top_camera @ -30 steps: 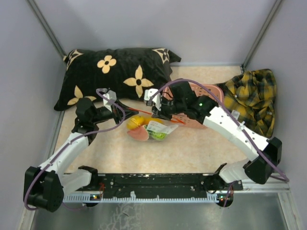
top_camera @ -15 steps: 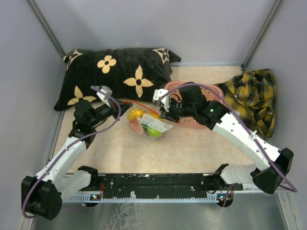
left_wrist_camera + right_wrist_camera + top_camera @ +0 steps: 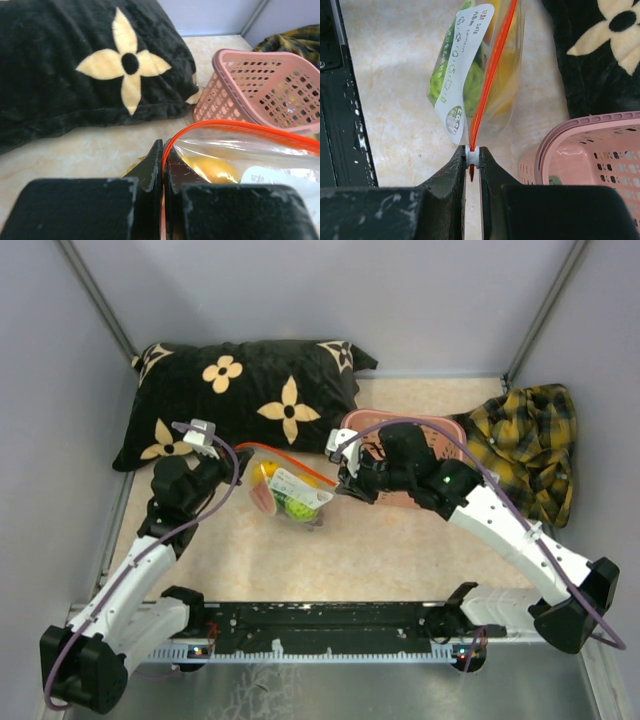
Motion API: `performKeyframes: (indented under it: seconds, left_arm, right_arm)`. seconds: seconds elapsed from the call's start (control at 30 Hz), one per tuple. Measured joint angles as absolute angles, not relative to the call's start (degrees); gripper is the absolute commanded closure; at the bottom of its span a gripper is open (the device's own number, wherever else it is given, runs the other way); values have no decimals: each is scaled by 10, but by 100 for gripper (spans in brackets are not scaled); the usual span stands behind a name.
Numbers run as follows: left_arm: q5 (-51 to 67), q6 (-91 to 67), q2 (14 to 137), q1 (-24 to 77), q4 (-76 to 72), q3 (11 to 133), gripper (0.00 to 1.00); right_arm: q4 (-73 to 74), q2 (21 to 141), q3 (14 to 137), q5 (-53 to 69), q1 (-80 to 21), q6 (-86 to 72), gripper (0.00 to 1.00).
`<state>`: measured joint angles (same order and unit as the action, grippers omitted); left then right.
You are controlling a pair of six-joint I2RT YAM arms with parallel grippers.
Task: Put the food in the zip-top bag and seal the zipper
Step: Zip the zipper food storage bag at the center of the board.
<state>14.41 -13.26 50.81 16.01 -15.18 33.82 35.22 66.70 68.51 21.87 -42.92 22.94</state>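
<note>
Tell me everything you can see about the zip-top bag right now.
The zip-top bag is clear crinkly plastic with a white printed label and a red-orange zipper along its mouth. The left tool pinches one end of the strip, the right tool the other, so it spans between them. Yellow, green and pink toy food sits inside, sagging below the strip.

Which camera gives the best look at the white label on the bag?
The right wrist view: the white label shows full length, print visible. The top external view shows the label small; the left wrist view catches only its edge.
</note>
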Motion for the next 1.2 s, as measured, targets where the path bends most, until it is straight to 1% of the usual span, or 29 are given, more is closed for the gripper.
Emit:
performKeyframes:
  seconds: [0.17,0.33,0.53,0.63,0.67,0.8,0.83,0.9,0.97,1.03,1.17,1.2]
  left_arm:
    - [74,-150,494,164,-123,336,100]
    - [20,-157,469,165,-112,329,100]
    - [-69,-170,462,164,-89,329,100]
    - [-128,-188,448,164,-64,326,96]
    - [-145,-194,439,164,-64,319,92]
    - [-177,-203,405,162,-68,291,86]
    - [-181,-204,402,161,-68,286,82]
    - [-191,-208,401,159,-67,282,68]
    - [-205,-211,400,157,-69,282,58]
    - [-213,-216,399,156,-75,281,50]
    - [-214,-228,405,153,-70,284,38]
    - [-213,-231,406,153,-65,288,34]
  right_arm:
    - [320,667,679,228,-429,203,100]
    - [269,673,664,268,-429,172,100]
    - [198,722,652,315,-436,123,100]
    - [168,750,651,317,-438,107,100]
    - [154,756,645,315,-438,100,99]
    - [115,771,629,310,-438,69,91]
    - [108,775,626,309,-438,61,86]
    - [94,778,618,304,-438,46,78]
    - [86,778,610,294,-438,37,70]
    - [76,778,607,278,-438,28,62]
    - [55,778,606,236,-438,15,43]
    - [53,778,606,223,-438,13,41]
